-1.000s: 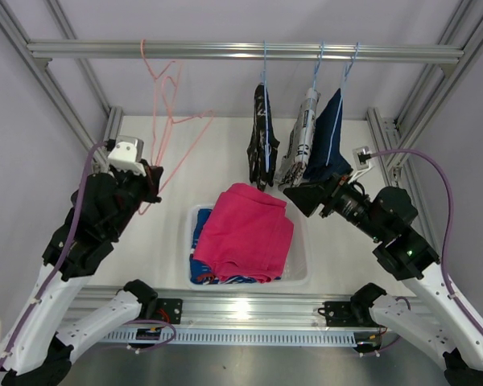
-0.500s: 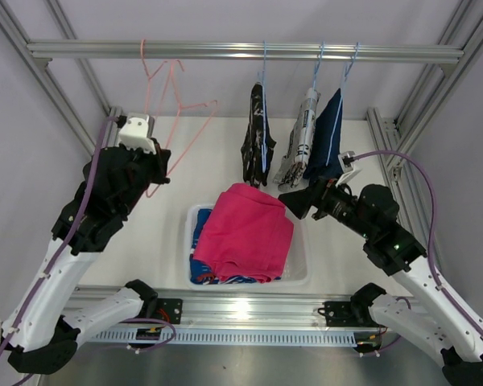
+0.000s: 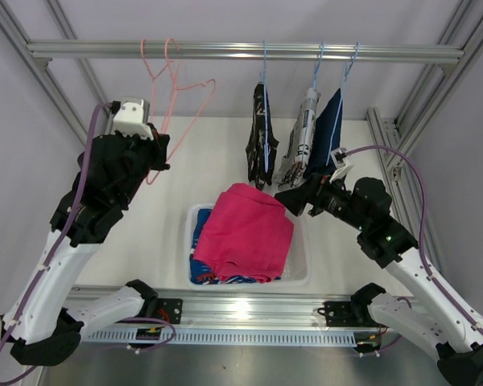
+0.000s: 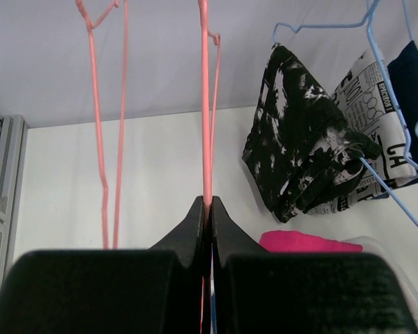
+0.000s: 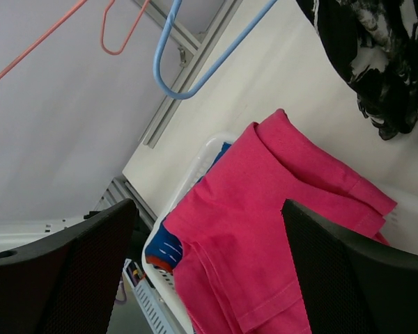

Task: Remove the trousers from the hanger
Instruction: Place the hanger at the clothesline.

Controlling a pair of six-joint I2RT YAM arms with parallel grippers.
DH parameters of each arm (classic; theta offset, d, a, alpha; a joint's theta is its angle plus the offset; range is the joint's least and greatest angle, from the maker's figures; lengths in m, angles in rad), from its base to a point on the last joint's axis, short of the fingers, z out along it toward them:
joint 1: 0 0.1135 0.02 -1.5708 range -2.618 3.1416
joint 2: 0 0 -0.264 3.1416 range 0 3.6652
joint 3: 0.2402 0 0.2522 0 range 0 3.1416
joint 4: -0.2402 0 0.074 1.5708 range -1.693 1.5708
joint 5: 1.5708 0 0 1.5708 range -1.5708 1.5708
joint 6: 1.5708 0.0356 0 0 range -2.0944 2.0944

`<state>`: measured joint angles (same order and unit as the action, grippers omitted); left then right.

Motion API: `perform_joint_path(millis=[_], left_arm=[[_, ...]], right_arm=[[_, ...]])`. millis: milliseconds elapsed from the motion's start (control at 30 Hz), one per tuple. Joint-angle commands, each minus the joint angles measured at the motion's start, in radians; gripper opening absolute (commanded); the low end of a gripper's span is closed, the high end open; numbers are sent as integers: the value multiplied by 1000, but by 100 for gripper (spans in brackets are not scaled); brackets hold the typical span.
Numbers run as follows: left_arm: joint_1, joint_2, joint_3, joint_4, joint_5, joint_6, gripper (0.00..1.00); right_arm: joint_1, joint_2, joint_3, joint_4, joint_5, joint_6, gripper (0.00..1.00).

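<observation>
1. The left claw (image 3: 158,153) has gone up since a moment ago. The pink hanger (image 3: 177,103) it holds has gone up with it, in the upper left of the top view. The right claw (image 3: 294,198) has slid a little to the left, toward the middle.
2. The left wrist view shows the grip up close. The left claw is pressed tight together, pinching the thin wire of the pink hanger. A second pink hanger (image 4: 101,139) hangs free just to the left of it.
3. The right wrist view shows the right claw (image 5: 207,209) spread wide with nothing in it.
4. The pink trousers (image 3: 245,232) lie folded in the white bin (image 3: 303,269), at the bottom middle of the top view.
5. The blue patterned trousers (image 3: 199,245) peek out from under the pink pair on the left. The right wrist view shows a corner of them with a red edge.
6. Three pairs hang on blue hangers (image 3: 264,64) from the metal bar (image 3: 225,51), in the upper right of the top view. From left to right they are the black and white trousers (image 3: 262,149), the white printed trousers (image 3: 302,149) and the dark blue trousers (image 3: 326,137).
7. The left wrist view shows black letters on the white printed pair.
8. Of these three, the right wrist view shows only the black and white pair, in its upper right corner.
</observation>
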<state>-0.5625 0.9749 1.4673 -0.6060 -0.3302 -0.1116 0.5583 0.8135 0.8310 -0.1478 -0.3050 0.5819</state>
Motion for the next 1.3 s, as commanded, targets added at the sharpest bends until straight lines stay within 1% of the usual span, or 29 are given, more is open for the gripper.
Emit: perform_joint_path(millis=[0, 367, 467, 633, 767, 933, 1033, 1267], left_arm=[[4, 47, 41, 60, -24, 18, 1], [4, 166, 65, 140, -56, 26, 1], [4, 185, 68, 167, -75, 49, 1], [4, 211, 106, 178, -84, 82, 1], [7, 245, 142, 157, -92, 98, 1], [10, 271, 149, 153, -81, 89, 1], [10, 286, 157, 155, -99, 90, 1], [10, 262, 146, 121, -90, 69, 1]], right_arm=[[-15, 1, -7, 43, -45, -27, 91], [-52, 67, -73, 135, -112, -37, 91], [-70, 98, -90, 186, -134, -36, 91], [-93, 148, -99, 224, -169, -27, 91], [-103, 179, -102, 238, -181, -22, 91], [-106, 179, -112, 241, -184, -22, 90], [-110, 177, -113, 235, -186, -27, 90], [-118, 173, -130, 232, -187, -27, 91]])
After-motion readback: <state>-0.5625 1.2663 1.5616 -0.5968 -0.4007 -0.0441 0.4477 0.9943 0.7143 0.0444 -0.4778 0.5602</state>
